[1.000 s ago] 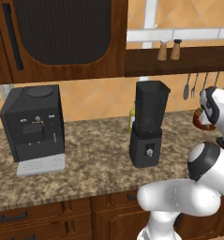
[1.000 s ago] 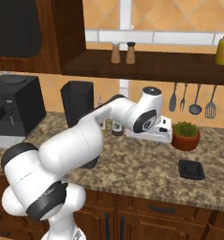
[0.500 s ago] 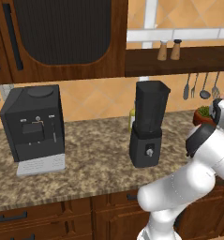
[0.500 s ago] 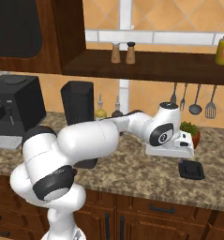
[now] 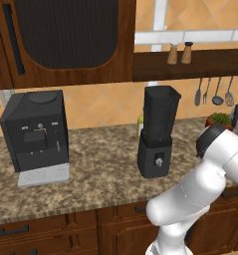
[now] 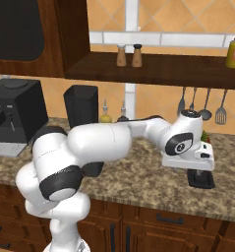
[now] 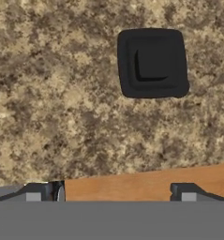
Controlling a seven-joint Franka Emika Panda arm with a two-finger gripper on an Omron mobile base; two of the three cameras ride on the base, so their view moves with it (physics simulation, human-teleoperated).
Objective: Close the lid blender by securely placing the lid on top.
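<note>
The blender (image 5: 158, 132) stands upright on the granite counter, its dark jar open at the top; in the right base view its jar (image 6: 81, 106) rises behind my arm, which hides the base. The lid (image 6: 202, 179), a small flat black squarish cap, lies on the counter far to the blender's right. My gripper (image 6: 200, 170) hangs just above it, pointing down. In the hand view the lid (image 7: 152, 63) sits up and to the right of centre, ahead of my gripper (image 7: 115, 192). Both fingertips (image 7: 43, 191) stand wide apart, open, with nothing between them.
A black coffee machine (image 5: 36, 134) with a grey tray stands at the counter's left. A potted plant (image 5: 220, 118) sits behind my hand. Utensils (image 6: 202, 103) hang on the wall, and bottles (image 6: 105, 115) stand beside the blender. A shelf with shakers (image 6: 129, 55) runs overhead.
My arm has swung right, away from the blender, and the hand has come down over the lid. The jaws stayed open. Blender and lid have not moved.
</note>
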